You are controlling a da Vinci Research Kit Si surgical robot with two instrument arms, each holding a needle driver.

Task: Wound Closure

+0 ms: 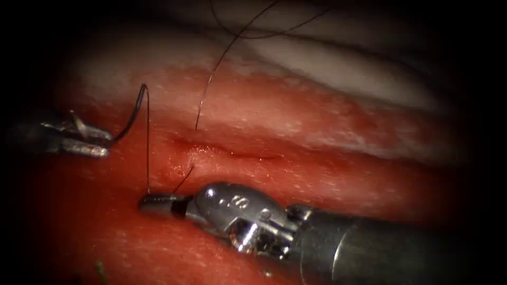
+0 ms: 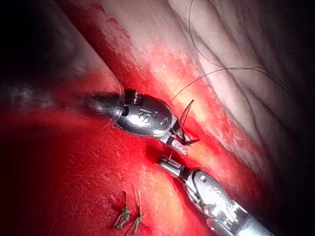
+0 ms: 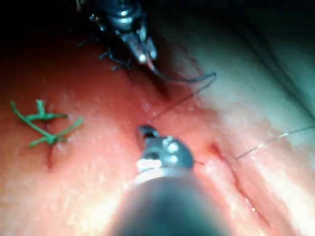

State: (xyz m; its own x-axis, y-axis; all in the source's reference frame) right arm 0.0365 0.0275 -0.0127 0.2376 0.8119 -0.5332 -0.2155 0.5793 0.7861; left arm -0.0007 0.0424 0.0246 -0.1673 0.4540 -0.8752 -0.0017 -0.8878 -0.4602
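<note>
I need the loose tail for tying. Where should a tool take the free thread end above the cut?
Likely the free thread end just behind its tip, from the right, across the strand: it curves and loops. Left tool holds the needle, right tool the thread.

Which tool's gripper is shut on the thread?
The right gripper, thread rising from its tip; the left gripper holds the needle's end, outside the tissue.

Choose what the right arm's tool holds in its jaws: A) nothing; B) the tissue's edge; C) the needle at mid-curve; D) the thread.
D: the thread runs down from the needle into the shut jaws of the right tool. The left tool holds the needle near one end, clear of the tissue and left of the cut.
</note>
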